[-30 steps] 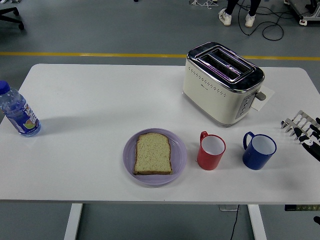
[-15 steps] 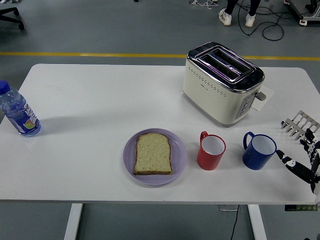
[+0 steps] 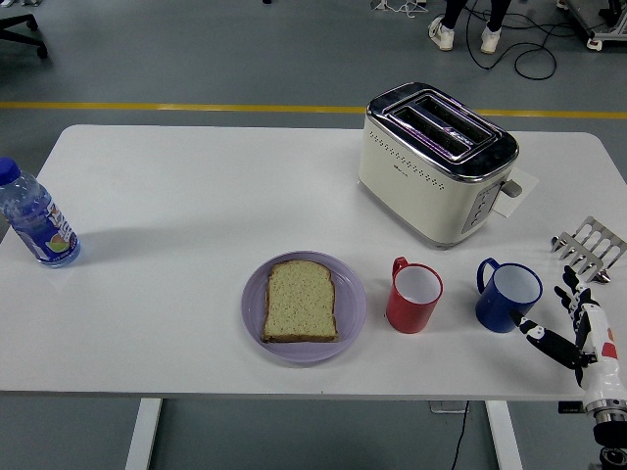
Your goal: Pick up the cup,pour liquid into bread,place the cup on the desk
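My right robot hand (image 3: 573, 328) hovers open at the tabletop's (image 3: 176, 196) near right corner, fingers spread, thumb just beside the blue cup (image 3: 507, 296). The red cup (image 3: 412, 297) stands left of it, then the bread (image 3: 300, 301) on its purple plate (image 3: 254, 304). Farther back stands the toaster (image 3: 436, 163).

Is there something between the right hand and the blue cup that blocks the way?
Nothing visible. The right hand is open just right of the blue cup, with only bare table between them.
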You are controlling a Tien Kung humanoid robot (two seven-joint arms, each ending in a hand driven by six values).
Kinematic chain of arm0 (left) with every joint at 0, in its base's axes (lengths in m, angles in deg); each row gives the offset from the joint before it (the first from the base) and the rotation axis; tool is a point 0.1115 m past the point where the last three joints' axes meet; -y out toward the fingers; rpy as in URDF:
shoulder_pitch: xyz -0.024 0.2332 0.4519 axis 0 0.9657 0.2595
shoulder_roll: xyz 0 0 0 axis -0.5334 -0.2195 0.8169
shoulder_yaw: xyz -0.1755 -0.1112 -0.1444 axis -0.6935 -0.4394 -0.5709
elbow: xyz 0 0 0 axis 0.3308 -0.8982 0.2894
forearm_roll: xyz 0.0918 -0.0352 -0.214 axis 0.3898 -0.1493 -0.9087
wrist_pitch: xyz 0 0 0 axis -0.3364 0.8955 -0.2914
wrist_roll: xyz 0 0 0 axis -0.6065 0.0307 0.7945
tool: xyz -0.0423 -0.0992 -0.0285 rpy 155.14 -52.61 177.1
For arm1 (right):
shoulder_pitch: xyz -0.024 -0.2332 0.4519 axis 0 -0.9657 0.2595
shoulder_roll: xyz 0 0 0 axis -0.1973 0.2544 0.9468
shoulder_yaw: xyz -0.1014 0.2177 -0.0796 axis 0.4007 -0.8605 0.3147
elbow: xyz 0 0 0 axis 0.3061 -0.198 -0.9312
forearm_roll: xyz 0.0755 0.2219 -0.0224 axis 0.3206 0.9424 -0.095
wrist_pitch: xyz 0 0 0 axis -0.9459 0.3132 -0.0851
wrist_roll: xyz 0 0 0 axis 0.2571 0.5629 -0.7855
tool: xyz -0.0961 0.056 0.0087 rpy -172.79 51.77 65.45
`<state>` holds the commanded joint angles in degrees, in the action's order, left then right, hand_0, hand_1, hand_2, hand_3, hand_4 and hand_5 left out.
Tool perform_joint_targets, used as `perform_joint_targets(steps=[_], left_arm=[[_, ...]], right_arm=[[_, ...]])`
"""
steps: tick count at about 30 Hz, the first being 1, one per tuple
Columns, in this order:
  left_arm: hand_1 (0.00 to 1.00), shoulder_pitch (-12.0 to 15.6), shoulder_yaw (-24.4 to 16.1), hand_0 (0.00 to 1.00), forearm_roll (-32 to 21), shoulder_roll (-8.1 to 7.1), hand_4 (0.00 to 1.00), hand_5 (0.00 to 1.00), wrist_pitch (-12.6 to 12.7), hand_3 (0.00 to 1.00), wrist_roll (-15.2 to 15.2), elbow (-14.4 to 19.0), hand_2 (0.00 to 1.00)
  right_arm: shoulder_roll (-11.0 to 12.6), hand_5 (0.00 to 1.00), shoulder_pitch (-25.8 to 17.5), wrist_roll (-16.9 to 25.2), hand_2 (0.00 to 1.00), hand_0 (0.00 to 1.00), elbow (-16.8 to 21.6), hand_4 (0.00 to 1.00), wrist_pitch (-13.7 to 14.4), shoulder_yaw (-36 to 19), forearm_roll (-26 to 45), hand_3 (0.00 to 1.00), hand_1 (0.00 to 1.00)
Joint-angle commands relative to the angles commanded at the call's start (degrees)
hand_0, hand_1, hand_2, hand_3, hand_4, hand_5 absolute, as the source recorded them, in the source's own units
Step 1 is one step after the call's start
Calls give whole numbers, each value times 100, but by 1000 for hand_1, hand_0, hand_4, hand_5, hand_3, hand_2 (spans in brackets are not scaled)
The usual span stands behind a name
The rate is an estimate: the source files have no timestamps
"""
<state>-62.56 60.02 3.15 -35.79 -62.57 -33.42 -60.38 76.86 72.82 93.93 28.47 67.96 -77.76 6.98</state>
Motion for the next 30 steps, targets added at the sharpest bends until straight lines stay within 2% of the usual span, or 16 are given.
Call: perform_joint_targets(steps=[7, 18, 30], left_arm=[[643, 5, 7, 633, -4, 2, 241, 852, 1, 505, 1, 0, 653], [644, 29, 42, 633, -22, 12, 241, 852, 5, 505, -2, 1, 653], [644, 70, 101, 634, -45, 28, 241, 852, 8, 505, -4, -2, 653]], right_arm=[[-30, 101, 93, 53, 995, 998, -75, 981, 56, 180, 56, 998, 932], [-147, 106, 392, 348, 991, 998, -537, 980, 404, 520, 628, 998, 920], [-251, 113, 673, 374, 989, 998, -862, 983, 479, 734, 732, 998, 910]])
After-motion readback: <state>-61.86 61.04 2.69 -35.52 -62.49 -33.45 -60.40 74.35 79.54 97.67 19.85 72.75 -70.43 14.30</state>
